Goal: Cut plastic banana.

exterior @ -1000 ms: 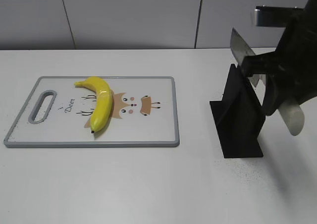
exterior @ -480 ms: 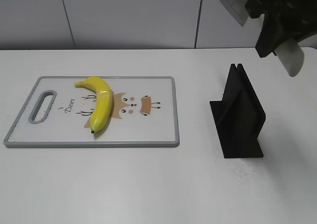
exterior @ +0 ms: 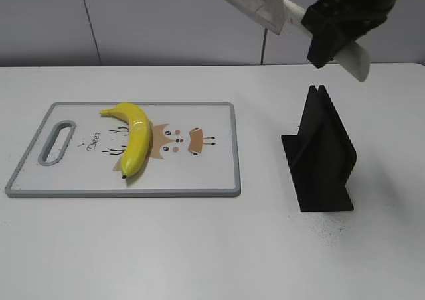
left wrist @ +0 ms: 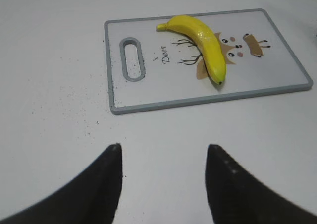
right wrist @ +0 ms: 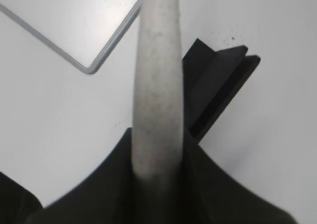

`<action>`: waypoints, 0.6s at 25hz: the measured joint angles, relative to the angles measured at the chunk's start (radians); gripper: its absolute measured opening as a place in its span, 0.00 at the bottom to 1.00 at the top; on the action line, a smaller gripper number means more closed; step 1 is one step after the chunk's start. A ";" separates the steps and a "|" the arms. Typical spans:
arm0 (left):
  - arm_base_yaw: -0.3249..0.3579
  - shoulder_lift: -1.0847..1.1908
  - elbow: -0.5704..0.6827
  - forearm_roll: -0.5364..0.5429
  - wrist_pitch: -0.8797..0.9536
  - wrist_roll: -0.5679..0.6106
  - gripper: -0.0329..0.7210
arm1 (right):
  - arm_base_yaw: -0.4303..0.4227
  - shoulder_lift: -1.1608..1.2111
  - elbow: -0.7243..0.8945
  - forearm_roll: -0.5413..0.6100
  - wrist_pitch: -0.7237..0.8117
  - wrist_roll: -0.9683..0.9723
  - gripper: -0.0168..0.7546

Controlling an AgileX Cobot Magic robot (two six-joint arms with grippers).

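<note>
The yellow plastic banana (exterior: 133,136) lies on the white cutting board (exterior: 212,174), left of its middle; it also shows in the left wrist view (left wrist: 203,39). My right gripper (exterior: 329,31) is shut on the pale handle (right wrist: 157,85) of a knife and holds it high at the upper right. The knife's blade (exterior: 249,0) points up and left, well above the table. My left gripper (left wrist: 163,152) is open and empty over bare table, short of the board's near edge (left wrist: 208,101). It is out of the exterior view.
A black knife stand (exterior: 321,150) stands on the table right of the board, below the raised knife; it also shows in the right wrist view (right wrist: 218,85). The board has a grey rim and a handle slot (exterior: 57,141) at its left end.
My right gripper has lifted the knife out of the black stand and carried it up and to the left. The banana and board have not moved.
</note>
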 joint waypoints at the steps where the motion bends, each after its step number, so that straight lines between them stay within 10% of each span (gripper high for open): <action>1: 0.000 0.038 -0.009 0.000 -0.018 0.004 0.74 | 0.000 0.027 -0.030 0.000 0.000 -0.020 0.23; 15: 0.000 0.571 -0.308 -0.011 -0.210 0.235 0.74 | 0.054 0.264 -0.310 0.016 0.001 -0.476 0.23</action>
